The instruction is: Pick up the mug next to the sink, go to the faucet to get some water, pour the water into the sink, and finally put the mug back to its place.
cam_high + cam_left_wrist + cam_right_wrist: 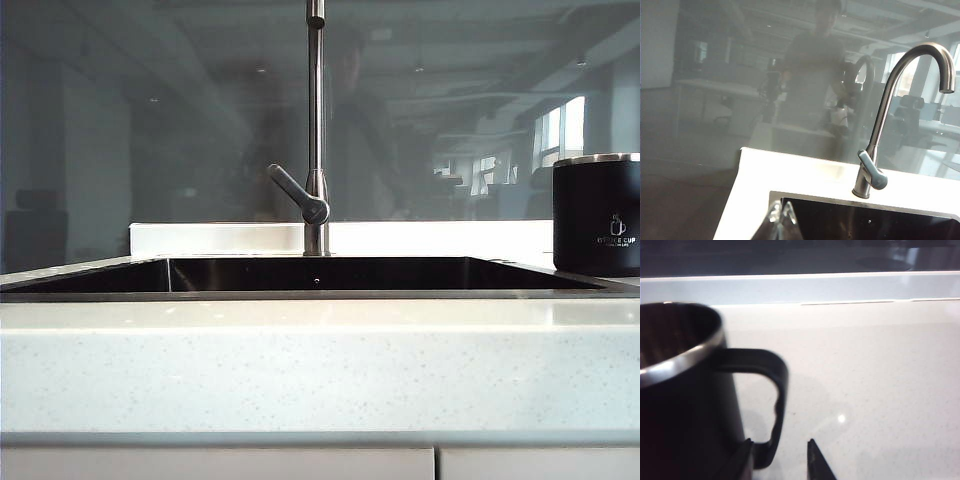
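Note:
The black mug [597, 215] with its silver rim stands on the counter just right of the sink [320, 294]. The steel faucet [316, 120] rises behind the sink's middle, its lever [297, 195] angled to the left. Neither gripper shows in the exterior view. In the right wrist view the mug [680, 405] is close, and its handle [780, 385] points toward my right gripper [780, 460]. That gripper is open, with the handle ahead of its fingers. My left gripper [780, 222] is shut and empty over the sink's corner [790, 200], away from the faucet [880, 135].
The white countertop [320, 370] runs along the front and around the basin. A low white ledge [220, 238] and a reflective glass wall stand behind the faucet. Bare counter [880, 380] stretches beside the mug's handle.

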